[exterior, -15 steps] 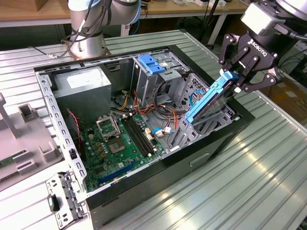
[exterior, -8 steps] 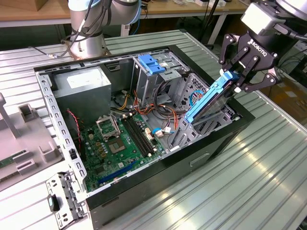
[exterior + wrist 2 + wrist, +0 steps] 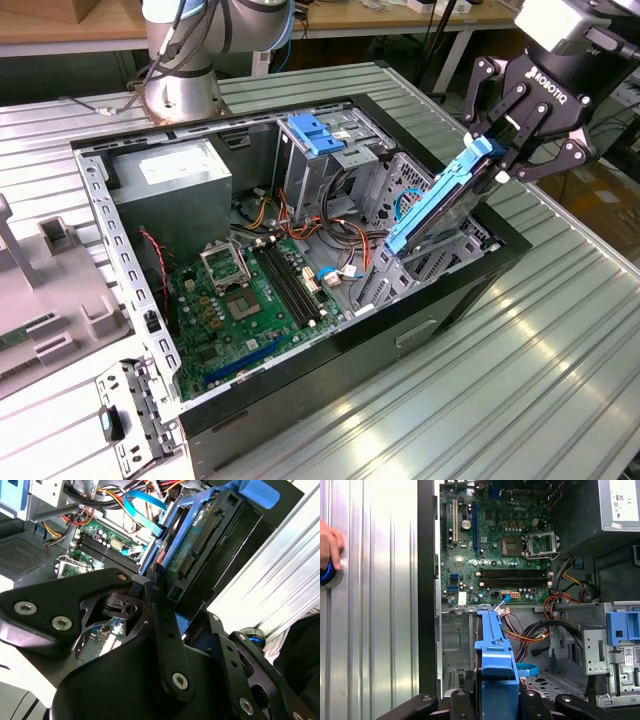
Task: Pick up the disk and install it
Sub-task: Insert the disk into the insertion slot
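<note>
- Exterior view: the tool is closed on the upper end of the disk, with its black fingers pressing on both flat sides.
- The disk is a grey drive in a bright blue frame, and it is tilted steeply.
- Its held end is above the rim of the open computer case. Its lower end is down inside the case, at the perforated metal bay toward the exterior view's right.
- I cannot tell whether that lower end touches the bay.
- A fixed blue bracket sits on top of the metal drive cage farther back, apart from the disk.
- The green motherboard lies on the case floor, between the disk and the grey power supply.
- Red, yellow and orange cables run across the middle of the case.
- The case lies on its side on a ribbed metal table, with the arm's base behind it.
- In the second wrist view, 1 finger lies against the disk's blue frame, and the drive's connector edge faces the camera.
- In the first wrist view, the blue frame points down into the case beside the cables.
- A person's hand rests on a round blue-ringed knob on the table, well apart from the case.
</note>
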{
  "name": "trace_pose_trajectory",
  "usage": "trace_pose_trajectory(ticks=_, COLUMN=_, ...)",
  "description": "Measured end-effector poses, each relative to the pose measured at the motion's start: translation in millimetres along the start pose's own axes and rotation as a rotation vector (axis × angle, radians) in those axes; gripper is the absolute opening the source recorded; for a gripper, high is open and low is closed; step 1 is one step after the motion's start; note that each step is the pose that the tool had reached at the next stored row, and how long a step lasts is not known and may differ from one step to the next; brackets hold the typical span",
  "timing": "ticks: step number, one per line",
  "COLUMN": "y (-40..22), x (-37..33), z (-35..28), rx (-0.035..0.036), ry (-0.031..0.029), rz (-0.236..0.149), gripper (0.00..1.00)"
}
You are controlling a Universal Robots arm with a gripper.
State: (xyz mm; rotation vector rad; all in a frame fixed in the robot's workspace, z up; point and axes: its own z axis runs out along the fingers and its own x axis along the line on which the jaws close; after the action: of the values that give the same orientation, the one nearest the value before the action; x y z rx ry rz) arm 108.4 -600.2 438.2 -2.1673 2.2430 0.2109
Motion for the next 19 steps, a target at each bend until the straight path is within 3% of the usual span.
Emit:
trace_pose_trajectory(ticks=4, y=1.7, x=-1.3, z=-12.8, rx=0.0007, ry=-0.0019, rz=0.000, gripper=0.36)
trace_pose_trajectory(ticks=8, y=11.0, x=-1.0, z=-12.7, rx=0.0063, ry=-0.0046, rz=-0.001, gripper=0.36)
trace_pose_trajectory(ticks=11, y=11.5, x=-0.9, z=-12.6, rx=0.0064, ry=-0.0047, rz=-0.001, gripper=0.36)
trace_pose_trajectory(ticks=13, y=11.8, x=-1.0, z=-12.5, rx=0.0258, ry=-0.0056, rz=-0.003, gripper=0.36)
trace_pose_trajectory(ticks=14, y=11.7, x=-0.9, z=-12.4, rx=0.0403, ry=-0.0063, rz=-0.005, gripper=0.36)
trace_pose_trajectory(ticks=19, y=14.7, x=-0.9, z=-12.1, rx=0.0423, ry=-0.0065, rz=-0.005, gripper=0.36)
